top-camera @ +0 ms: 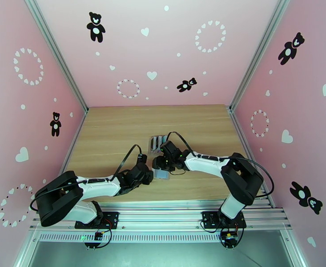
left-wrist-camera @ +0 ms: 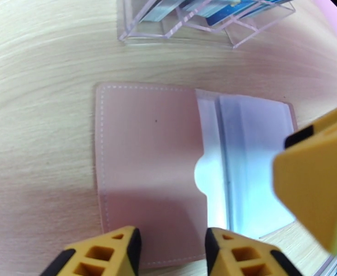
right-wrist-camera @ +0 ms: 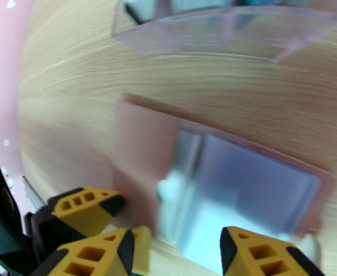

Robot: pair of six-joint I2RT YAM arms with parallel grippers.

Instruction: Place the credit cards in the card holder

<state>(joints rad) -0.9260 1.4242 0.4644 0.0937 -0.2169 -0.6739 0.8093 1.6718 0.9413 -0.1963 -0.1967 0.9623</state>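
Currently one card holder lies open on the table, with its pale blue clear sleeves showing. One clear stand holds several credit cards. Left gripper: jaws apart, released. Right gripper: blurred, grip cannot be told

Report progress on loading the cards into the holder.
Done: the card holder lies open on the table, clear sleeves exposed. In hand: the left gripper and right gripper, jaws apart, sit at its near edge. To do: the credit cards stand in the clear stand behind; whether any sleeve is filled is unclear.
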